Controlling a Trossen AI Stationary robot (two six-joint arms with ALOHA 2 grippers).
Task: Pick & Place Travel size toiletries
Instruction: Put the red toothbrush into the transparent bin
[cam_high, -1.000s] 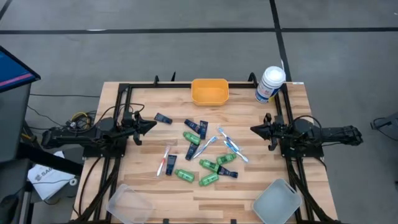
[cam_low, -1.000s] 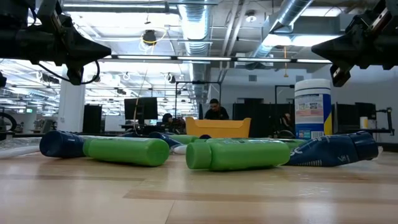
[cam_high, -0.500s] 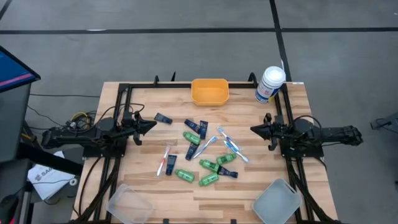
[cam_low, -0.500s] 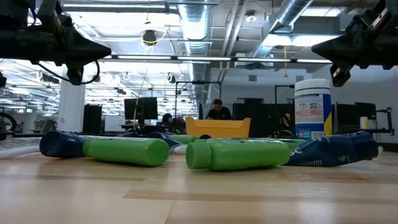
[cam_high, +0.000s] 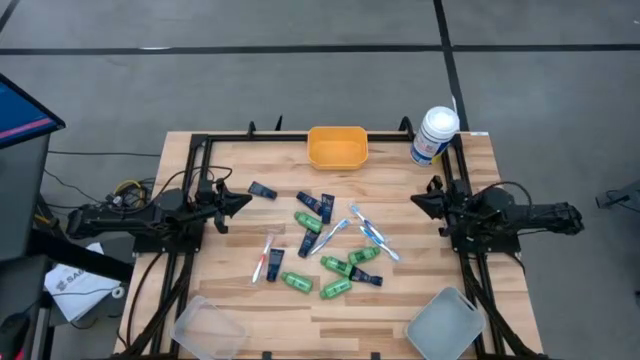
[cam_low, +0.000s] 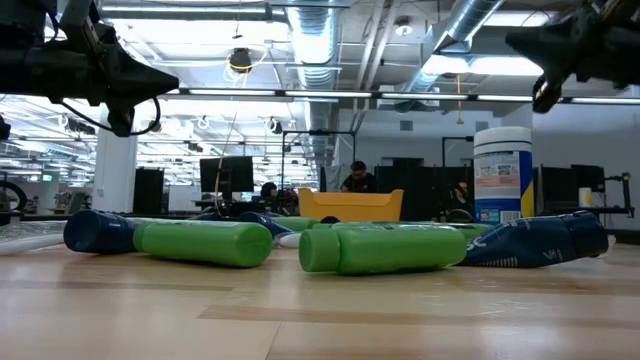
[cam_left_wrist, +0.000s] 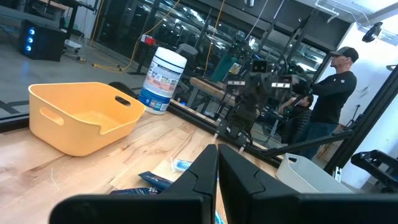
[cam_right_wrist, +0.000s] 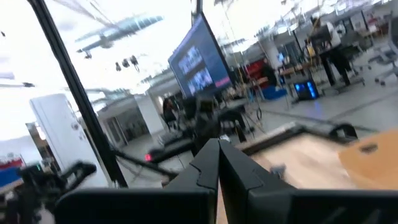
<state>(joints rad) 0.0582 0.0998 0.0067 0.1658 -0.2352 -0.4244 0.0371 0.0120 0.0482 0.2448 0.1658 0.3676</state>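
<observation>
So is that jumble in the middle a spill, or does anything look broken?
Nothing looks broken. The green bottles, navy tubes and toothbrushes lie loosely scattered mid-table, none in the orange bin. Both grippers, left and right, hang shut and empty.

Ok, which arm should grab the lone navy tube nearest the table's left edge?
Left, probably. The left gripper hovers shut right beside that navy tube, while the right gripper sits across the pile of toiletries.

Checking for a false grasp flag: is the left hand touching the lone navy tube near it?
Apart. In the high view the left hand ends short of the navy tube, with bare table between them; its fingers are shut on nothing.
</observation>
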